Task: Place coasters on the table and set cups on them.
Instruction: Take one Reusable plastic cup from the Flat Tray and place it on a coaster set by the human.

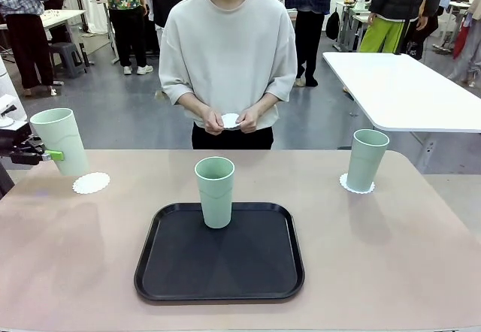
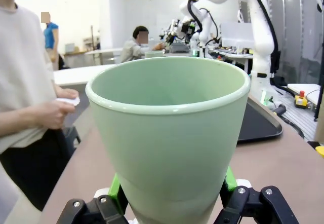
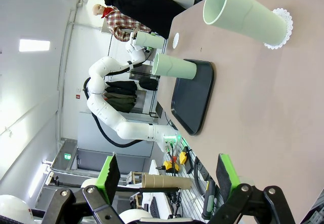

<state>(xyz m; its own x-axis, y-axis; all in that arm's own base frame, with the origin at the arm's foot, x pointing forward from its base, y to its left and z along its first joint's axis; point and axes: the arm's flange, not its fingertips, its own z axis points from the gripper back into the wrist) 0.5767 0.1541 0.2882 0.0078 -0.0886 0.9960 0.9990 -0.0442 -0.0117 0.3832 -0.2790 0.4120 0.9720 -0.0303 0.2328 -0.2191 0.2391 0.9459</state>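
Now the left fingers [image 2: 116, 191] are closed on one cup [image 1: 60, 140], upright just beside the left coaster [image 1: 91, 182], at its 10 o'clock. To do it well, I think the cup should travel toward 4 o'clock, stay upright, and be released only when centred. A second cup [image 1: 215, 191] waits on the tray [image 1: 225, 264]; the person [image 1: 229, 54] holds another coaster [image 1: 231, 120]. At the tray's 2 o'clock, the third cup [image 1: 366, 159] sits on its coaster [image 1: 346, 184]. The right fingers [image 3: 226, 172] stand wide open, empty.
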